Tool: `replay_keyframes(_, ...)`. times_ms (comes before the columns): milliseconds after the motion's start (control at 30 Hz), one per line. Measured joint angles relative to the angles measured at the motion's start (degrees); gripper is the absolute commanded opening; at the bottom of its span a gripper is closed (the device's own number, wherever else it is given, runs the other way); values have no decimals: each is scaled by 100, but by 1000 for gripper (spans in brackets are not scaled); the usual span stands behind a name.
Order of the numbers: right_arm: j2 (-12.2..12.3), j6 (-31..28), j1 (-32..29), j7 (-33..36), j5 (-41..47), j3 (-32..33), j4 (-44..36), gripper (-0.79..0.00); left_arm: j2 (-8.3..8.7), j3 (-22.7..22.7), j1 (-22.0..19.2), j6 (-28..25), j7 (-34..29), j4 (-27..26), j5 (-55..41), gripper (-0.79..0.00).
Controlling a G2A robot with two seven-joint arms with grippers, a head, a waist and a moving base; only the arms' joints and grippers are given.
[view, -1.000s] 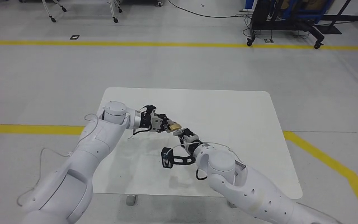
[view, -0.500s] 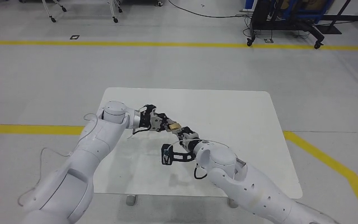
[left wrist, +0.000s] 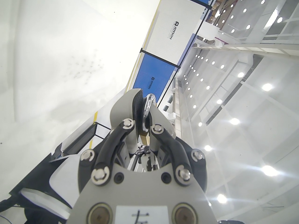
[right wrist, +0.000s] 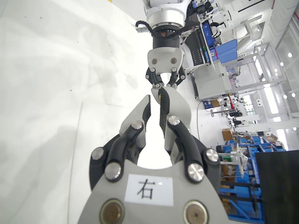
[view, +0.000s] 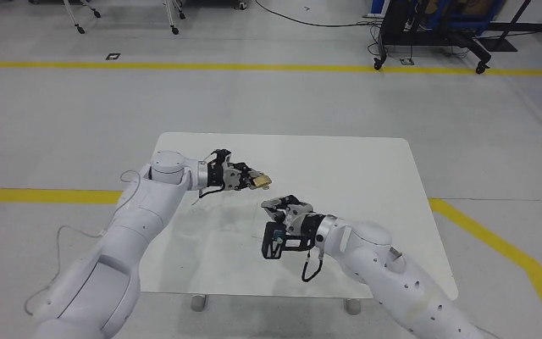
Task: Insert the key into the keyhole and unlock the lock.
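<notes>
My left gripper [view: 247, 178] is shut on a brass padlock [view: 262, 180] and holds it above the middle of the white table [view: 364, 165]. In the left wrist view the lock's silver shackle [left wrist: 148, 104] is pinched between the pads, with the brass body [left wrist: 144, 138] behind it. My right gripper [view: 274, 206] hangs a short way to the near side of the lock, apart from it. It points straight at the left gripper [right wrist: 163, 89]. The right gripper [right wrist: 154, 109] is open with nothing between its fingers; a sliver of brass lock [right wrist: 160, 97] shows just past them.
The white table top carries only a few small dark specks [right wrist: 70, 90]. Yellow floor lines [view: 254, 65] run past the table, and a dark wheeled cart [view: 432, 38] stands far off at the back right.
The right gripper, close against the lock a second ago, has drawn back and its arm has swung to the right. The left gripper has carried the lock slightly toward the table's far side.
</notes>
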Motion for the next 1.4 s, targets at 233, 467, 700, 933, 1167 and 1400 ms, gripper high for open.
replay_keyframes(233,45,-558,-43,-905,1313,535,619,-785,57,-156,93,-398,-12,-203,76,-785)
replay_keyframes(467,-103,-915,491,-765,2551,283,1537,-785,93,-258,245,-725,-40,-497,168,-785)
replay_keyframes(700,-237,-820,928,-544,3107,29,2005,-785,131,-329,373,-812,-93,-733,290,-785)
replay_keyframes(933,-288,-772,1074,-452,3310,-16,2183,-785,159,-405,439,-819,-139,-868,365,-785)
replay_keyframes(1167,-221,-269,733,-772,2543,155,1671,-579,192,-639,515,-901,378,-893,287,-785)
replay_keyframes(1400,-187,896,119,-656,1081,21,952,-462,213,-721,622,-813,603,-1049,367,-785)
